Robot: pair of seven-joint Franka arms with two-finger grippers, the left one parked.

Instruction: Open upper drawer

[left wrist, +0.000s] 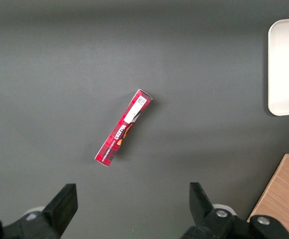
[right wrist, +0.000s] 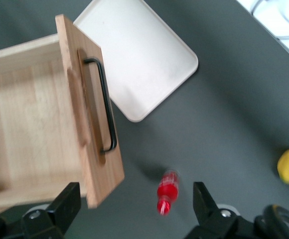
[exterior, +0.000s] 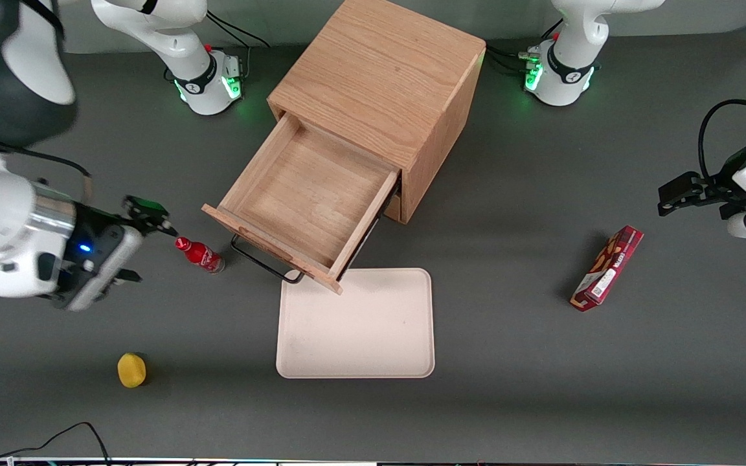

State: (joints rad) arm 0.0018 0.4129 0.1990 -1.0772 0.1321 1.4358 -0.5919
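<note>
The light oak cabinet (exterior: 386, 84) stands at the middle of the table. Its upper drawer (exterior: 305, 194) is pulled far out and is empty inside; its thin black bar handle (exterior: 263, 262) faces the front camera. The drawer (right wrist: 30, 134) and handle (right wrist: 103, 107) also show in the right wrist view. My right gripper (exterior: 143, 243) is open and empty, raised off the table beside the drawer front toward the working arm's end, clear of the handle. Its fingers (right wrist: 67, 201) stand wide apart above a small red bottle (right wrist: 167, 191). The lower drawer is hidden under the upper one.
The small red bottle (exterior: 199, 254) stands between the gripper and the drawer front. A cream tray (exterior: 355, 323) lies in front of the drawer. A yellow fruit (exterior: 131, 370) lies nearer the front camera. A red snack box (exterior: 607, 267) lies toward the parked arm's end.
</note>
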